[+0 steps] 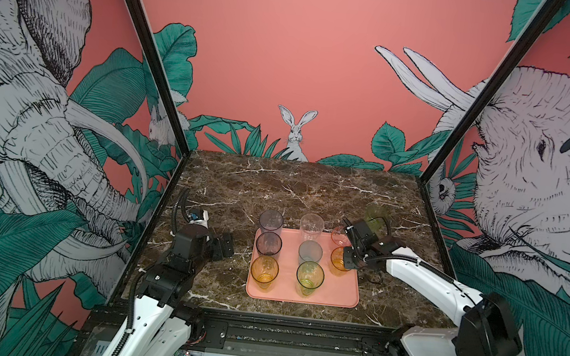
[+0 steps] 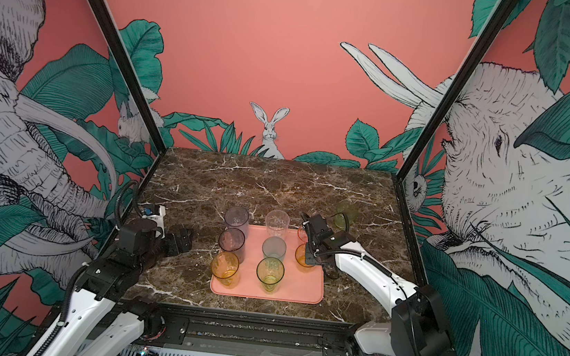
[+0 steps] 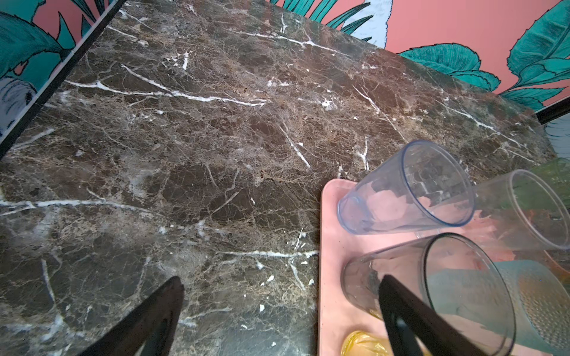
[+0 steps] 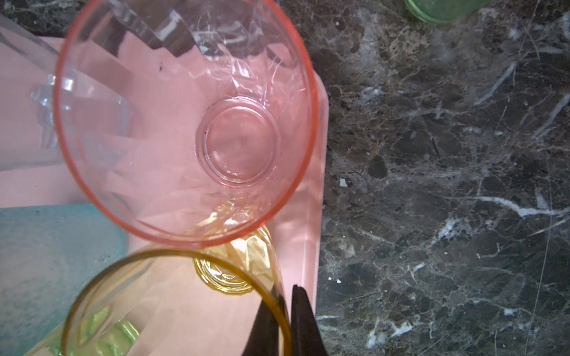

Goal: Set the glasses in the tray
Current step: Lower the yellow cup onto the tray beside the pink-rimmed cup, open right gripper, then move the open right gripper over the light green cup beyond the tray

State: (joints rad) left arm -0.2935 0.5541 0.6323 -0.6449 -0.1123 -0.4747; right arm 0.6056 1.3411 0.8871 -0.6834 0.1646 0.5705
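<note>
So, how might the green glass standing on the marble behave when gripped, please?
The green glass looks translucent and thin-walled, so probably light and perhaps slippery. It seems to taper toward its base, so a sideways push may tip it.

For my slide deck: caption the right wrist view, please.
Right gripper pinching the rim of the amber glass, beside the pink glass in the salmon tray.

Soft, even light fills both top views, and shadows on the tray (image 1: 336, 292) are faint. The walls (image 1: 51, 89) slant outward towards the frame edges. In the wrist views the bench (image 3: 185, 154) carries a pale sheen. The fingers (image 3: 154, 317) of the left end effector (image 3: 280, 279) and the amber glass (image 4: 185, 308) blur close to the lens.
</note>
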